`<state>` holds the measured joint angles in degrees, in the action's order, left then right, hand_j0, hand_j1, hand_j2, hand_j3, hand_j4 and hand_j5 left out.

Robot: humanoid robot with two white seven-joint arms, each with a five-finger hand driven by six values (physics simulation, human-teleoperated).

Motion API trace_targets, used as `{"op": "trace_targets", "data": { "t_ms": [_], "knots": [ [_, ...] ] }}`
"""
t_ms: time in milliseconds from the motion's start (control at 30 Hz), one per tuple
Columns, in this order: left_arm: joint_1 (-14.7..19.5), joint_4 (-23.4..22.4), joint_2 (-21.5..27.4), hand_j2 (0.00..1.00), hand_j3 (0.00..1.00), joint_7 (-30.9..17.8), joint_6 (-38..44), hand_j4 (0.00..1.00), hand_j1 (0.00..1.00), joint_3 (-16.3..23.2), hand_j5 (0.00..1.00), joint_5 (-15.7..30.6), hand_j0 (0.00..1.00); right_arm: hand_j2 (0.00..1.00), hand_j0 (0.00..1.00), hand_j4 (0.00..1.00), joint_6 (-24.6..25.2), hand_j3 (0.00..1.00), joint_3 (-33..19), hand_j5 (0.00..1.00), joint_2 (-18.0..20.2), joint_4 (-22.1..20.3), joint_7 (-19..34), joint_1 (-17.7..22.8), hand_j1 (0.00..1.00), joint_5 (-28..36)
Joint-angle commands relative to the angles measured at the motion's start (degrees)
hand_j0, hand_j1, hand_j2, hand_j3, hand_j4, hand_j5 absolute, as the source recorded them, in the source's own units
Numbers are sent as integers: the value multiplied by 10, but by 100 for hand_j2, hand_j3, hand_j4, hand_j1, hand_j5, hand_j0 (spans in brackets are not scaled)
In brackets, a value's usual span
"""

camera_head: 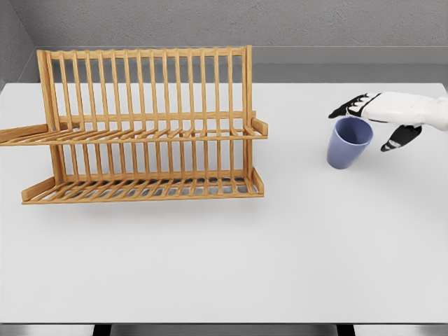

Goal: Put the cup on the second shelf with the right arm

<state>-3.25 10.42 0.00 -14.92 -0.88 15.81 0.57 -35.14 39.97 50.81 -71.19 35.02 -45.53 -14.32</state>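
A blue cup [348, 145] stands upright on the white table [231, 259] at the right. My right hand [361, 131] reaches in from the right edge at the cup's rim. Its fingers [352, 107] lie spread behind the rim and the thumb [400, 137] hangs to the cup's right, apart from the wall; the hand is open and holds nothing. A wooden two-tier dish rack [147, 126] stands at the left, with an upper shelf [140, 134] and a lower shelf [140, 187], both bare.
A wide stretch of bare tabletop separates the cup from the rack's right end [257, 129]. The table's front edge runs along the bottom of the view, and a grey wall stands behind.
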Motion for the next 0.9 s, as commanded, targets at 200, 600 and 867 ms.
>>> {"op": "trace_targets", "data": {
  "t_ms": [200,600,867],
  "knots": [
    [0,0,0,100,100,0,0,100,100,0,100,0,100,100,100,100,1,100,35,100,-26,47,0,-18,100,-4],
    [0,0,0,100,100,0,0,100,100,0,100,0,100,100,100,100,1,100,49,100,-37,44,0,-30,100,-4],
    [0,0,0,100,100,0,0,100,100,0,100,0,100,77,77,77,1,77,64,77,-36,41,0,-31,77,-4]
  ]
}}
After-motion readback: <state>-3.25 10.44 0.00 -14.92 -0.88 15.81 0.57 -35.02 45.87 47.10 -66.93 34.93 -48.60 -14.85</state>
